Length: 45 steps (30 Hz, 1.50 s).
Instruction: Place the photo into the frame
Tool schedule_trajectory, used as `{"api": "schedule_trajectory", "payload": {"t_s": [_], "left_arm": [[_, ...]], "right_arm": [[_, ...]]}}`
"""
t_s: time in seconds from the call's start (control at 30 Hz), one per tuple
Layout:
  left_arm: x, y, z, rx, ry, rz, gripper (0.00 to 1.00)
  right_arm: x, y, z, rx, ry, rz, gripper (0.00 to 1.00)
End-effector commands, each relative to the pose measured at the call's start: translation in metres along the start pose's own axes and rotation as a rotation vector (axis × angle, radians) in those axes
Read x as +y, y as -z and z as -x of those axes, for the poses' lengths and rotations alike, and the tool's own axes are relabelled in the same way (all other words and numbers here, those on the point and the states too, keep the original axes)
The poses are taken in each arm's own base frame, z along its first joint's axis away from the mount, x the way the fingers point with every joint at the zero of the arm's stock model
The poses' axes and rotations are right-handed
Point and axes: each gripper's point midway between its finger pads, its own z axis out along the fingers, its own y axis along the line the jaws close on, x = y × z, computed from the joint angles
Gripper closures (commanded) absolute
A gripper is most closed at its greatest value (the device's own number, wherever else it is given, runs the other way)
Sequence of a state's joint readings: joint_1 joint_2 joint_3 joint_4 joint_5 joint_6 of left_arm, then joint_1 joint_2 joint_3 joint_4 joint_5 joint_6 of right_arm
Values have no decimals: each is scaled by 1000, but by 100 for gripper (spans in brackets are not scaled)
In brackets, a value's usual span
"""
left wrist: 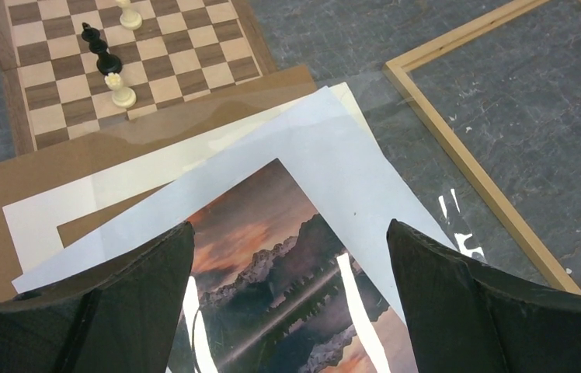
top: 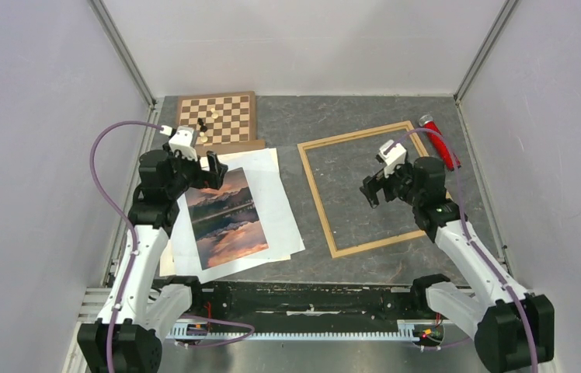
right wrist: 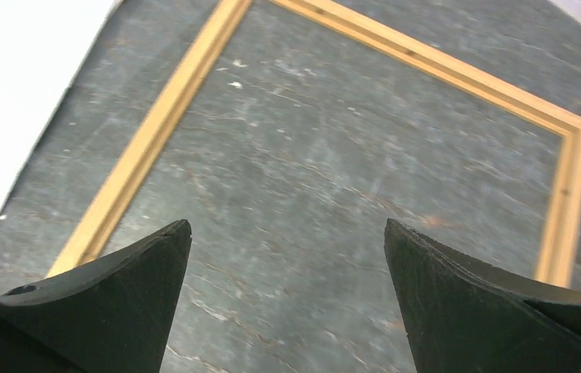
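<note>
The photo [top: 225, 217], a sunset mountain lake print, lies flat on white sheets at the left of the table. My left gripper [top: 208, 177] hovers over its far end, open and empty. In the left wrist view the photo [left wrist: 272, 264] shows between the two spread fingers of that gripper [left wrist: 289, 225]. The frame [top: 353, 134], thin light wood, lies flat at the right with bare table inside it. My right gripper [top: 371, 190] hangs open over the frame's inside, holding nothing. In the right wrist view the frame [right wrist: 155, 128] runs beyond the spread gripper [right wrist: 287, 223].
A chessboard [top: 216, 118] with a few pieces [left wrist: 105, 54] sits at the back left. A brown backing board [left wrist: 8, 194] and white sheets [top: 280, 206] lie under the photo. A red tube [top: 439, 141] lies beside the frame's far right corner. Walls enclose the table.
</note>
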<state>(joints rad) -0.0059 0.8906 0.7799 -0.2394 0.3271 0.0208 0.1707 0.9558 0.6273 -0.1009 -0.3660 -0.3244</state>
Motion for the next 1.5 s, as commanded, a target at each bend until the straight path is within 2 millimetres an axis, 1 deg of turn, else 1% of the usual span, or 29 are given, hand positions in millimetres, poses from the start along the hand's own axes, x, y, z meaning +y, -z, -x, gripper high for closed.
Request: {"api": "schedule_trajectory", "payload": {"t_s": [0.0, 0.27, 0.37, 0.43, 0.53, 0.6, 0.73, 0.83, 1.0, 1.23, 1.47], "left_arm": [[2, -8, -4, -5, -84, -26, 0], [23, -22, -27, 45, -113, 52, 0], [25, -24, -31, 48, -100, 64, 0], [26, -24, -31, 49, -94, 68, 0], [28, -24, -30, 49, -92, 79, 0], [29, -23, -30, 50, -97, 84, 0], [29, -22, -29, 46, -94, 90, 0], [30, -22, -28, 42, -97, 95, 0], [31, -19, -29, 37, -102, 104, 0], [32, -17, -28, 26, -104, 116, 0], [33, -18, -26, 17, -93, 124, 0]], "right_arm": [[29, -23, 35, -108, 12, 100, 2], [106, -61, 41, -145, -101, 297, 2], [133, -71, 46, -167, -185, 373, 2], [149, -79, 45, -157, -236, 411, 1], [165, -95, 39, -112, -324, 439, 1], [172, -104, 35, -89, -394, 445, 4], [183, -119, 27, -45, -517, 453, 5], [192, -126, 23, -20, -558, 466, 7], [199, -134, 15, 15, -597, 467, 10], [201, -144, 2, 64, -655, 428, 12], [196, -154, -10, 135, -685, 345, 14]]}}
